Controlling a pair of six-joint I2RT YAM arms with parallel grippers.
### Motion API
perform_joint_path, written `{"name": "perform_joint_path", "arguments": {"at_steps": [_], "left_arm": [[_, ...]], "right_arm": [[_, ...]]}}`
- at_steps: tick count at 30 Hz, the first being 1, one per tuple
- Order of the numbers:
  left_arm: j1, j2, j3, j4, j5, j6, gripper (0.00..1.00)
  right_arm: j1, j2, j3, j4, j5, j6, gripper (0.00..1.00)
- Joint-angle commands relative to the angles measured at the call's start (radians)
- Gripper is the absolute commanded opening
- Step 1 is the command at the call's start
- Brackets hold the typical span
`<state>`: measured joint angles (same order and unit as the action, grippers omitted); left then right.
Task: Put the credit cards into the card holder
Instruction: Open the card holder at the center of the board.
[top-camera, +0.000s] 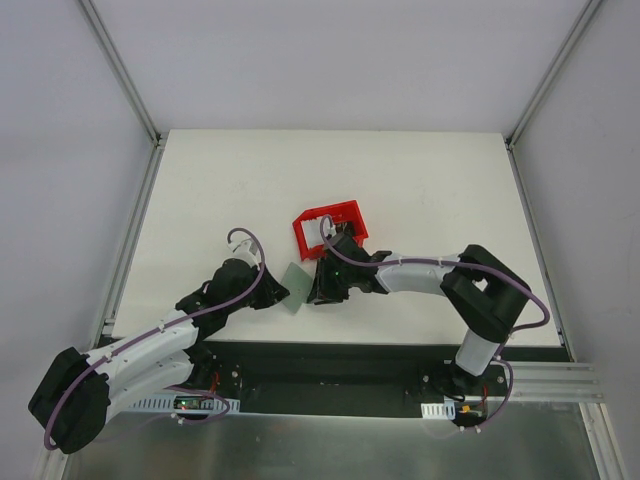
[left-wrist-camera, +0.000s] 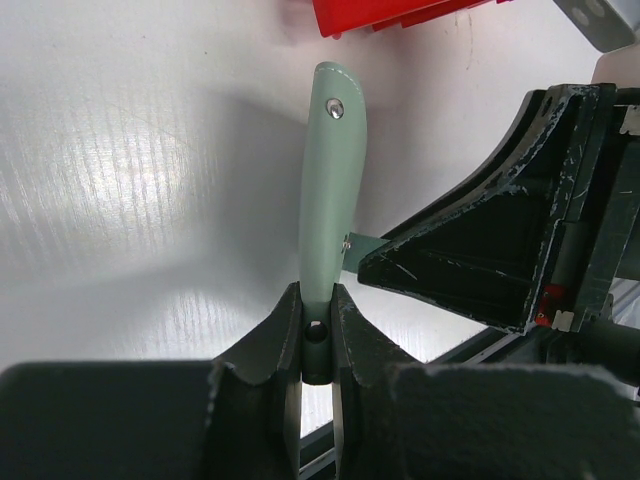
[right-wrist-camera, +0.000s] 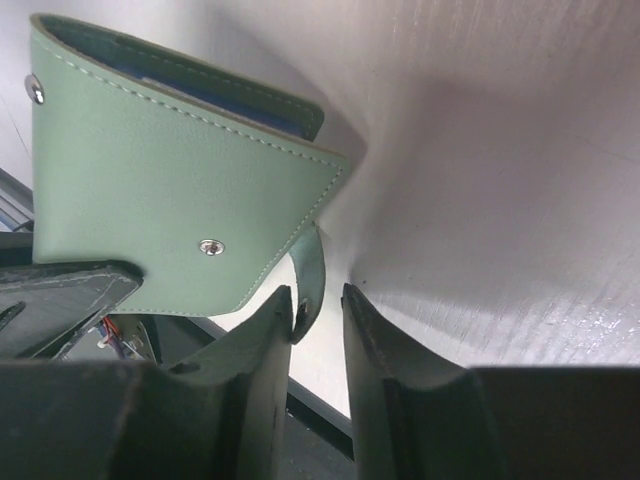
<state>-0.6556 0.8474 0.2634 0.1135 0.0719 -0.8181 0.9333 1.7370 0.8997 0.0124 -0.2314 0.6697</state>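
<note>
Your left pincer (left-wrist-camera: 317, 300) clamps the card holder (left-wrist-camera: 332, 190) edge-up, right pincer (right-wrist-camera: 318, 300) loose around its flap (right-wrist-camera: 308, 262); a blue credit card visibly inside, so loading has begun.

The card holder (top-camera: 294, 289) was near the front middle of the table (top-camera: 420, 180), between the two grippers; the left gripper (top-camera: 275, 292) was at its left, with the holder's near edge between that gripper's fingers (left-wrist-camera: 280, 330); the right gripper (top-camera: 318, 292) was at its right, with a flap of the holder reaching in between its fingertips; the bin (top-camera: 330, 228) stood just behind the right gripper, farther back on the table; the arms' bases were at the near edge, one left, one right.
</note>
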Motion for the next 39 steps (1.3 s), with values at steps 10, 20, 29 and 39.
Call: {"name": "perform_joint_path", "arguments": {"at_steps": [10, 20, 29, 39], "left_arm": [[-0.013, -0.004, 0.014, -0.044, -0.038, 0.023, 0.22], [-0.013, -0.014, 0.056, -0.110, -0.066, 0.059, 0.65], [-0.013, 0.016, 0.140, -0.091, 0.029, 0.132, 0.71], [-0.013, 0.163, 0.206, -0.080, 0.123, 0.194, 0.68]], "right_arm": [[-0.002, -0.080, -0.001, -0.008, 0.041, -0.064, 0.00], [-0.001, -0.238, -0.012, -0.089, 0.044, -0.166, 0.00], [0.002, -0.271, 0.007, -0.026, -0.042, -0.182, 0.00], [0.006, -0.326, 0.004, 0.061, -0.071, -0.182, 0.00]]}}
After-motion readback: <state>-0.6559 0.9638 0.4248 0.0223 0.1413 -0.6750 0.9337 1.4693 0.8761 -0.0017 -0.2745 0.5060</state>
